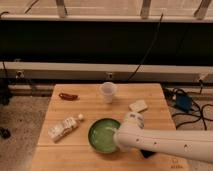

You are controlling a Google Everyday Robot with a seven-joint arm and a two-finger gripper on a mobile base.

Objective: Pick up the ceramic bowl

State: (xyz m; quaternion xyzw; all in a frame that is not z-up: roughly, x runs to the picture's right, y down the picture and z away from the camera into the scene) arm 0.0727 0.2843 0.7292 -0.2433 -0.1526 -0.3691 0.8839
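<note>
The ceramic bowl [102, 135], round, glossy green with a pale centre, is at the front middle of the wooden table [90, 112]. My white arm reaches in from the right, and my gripper [119, 138] sits at the bowl's right rim, shut on it. The arm's end covers that part of the rim and hides the contact itself.
A small white cup [107, 92] stands behind the bowl. A red object [68, 96] lies at the back left, a white-labelled bottle [65, 127] at the left, a pale block [138, 105] at the right. Cables and a blue item [182, 102] lie on the floor beyond the table's right edge.
</note>
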